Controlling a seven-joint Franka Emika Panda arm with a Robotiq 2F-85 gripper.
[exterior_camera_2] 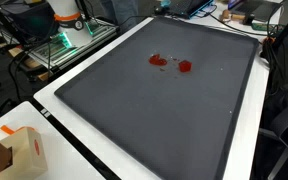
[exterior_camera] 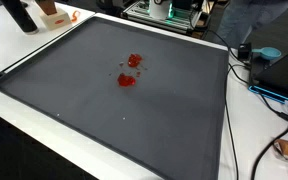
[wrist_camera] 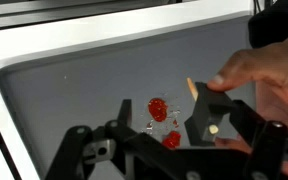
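Two small red pieces (exterior_camera: 126, 80) lie close together, a little apart, near the middle of a dark grey mat (exterior_camera: 174, 110) that covers most of the white worktop (exterior_camera: 24, 115). In an exterior view (exterior_camera_2: 157, 60) they sit towards the far half of the mat. In the wrist view the claw (wrist_camera: 164, 128) hangs above them, released, its fingers spread wide and a hand-held dark block between them. The nearer red piece (wrist_camera: 171, 140) shows in the gap and the other (wrist_camera: 157, 108) just beyond it. They look tiny, glossy and lumpy, so I judge them very light and probably soft or squashy, apt to skid on the mat or squash under a hard pinch. What they are made of cannot be told at this size. The best hold is likely across the widest part of one lump, fingers coming straight down either side with a gentle squeeze. Neither piece shows a clear long axis or a pointed end. Each reads as roundish, so the approach angle matters little. As a pair they line up roughly from the near side to the far side in the wrist view. A person's hand (wrist_camera: 259, 85) reaches in at the right of that view, with a pale sliver (wrist_camera: 192, 87) at its fingertips, near the pieces but not touching them.
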